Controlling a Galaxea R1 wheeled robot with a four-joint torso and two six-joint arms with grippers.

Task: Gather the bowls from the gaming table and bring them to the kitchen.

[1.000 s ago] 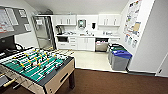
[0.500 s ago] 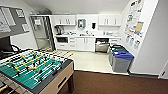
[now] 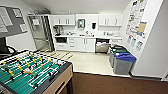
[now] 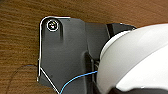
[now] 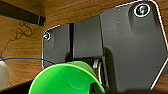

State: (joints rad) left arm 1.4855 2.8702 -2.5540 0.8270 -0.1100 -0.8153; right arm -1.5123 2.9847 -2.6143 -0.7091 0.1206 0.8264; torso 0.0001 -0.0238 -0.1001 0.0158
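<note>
You face the kitchen (image 3: 85,37) at twelve o'clock, its white cabinets and worktop across the pale floor. The green foosball table (image 3: 30,72) sits at ten o'clock, and blue-lidded bins (image 3: 122,61) stand at two o'clock. A white bowl (image 4: 135,60) looms large at your left wrist, a green bowl (image 5: 66,80) at your right; you cannot tell whether either gripper is clamped on its bowl.
</note>
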